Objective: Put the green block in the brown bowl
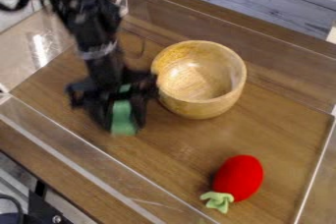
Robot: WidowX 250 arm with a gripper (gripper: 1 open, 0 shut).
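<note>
Holds the green block point(124, 121) in the jaws, all blurry, over by the left side of the brown bowl point(199, 107), not inside. Looks done with the grabbing. Now has to go up over the bowl's edge, get the block inside, and let go.

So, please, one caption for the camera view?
Blurred black gripper at the green block, near the round tan wooden bowl.
</note>
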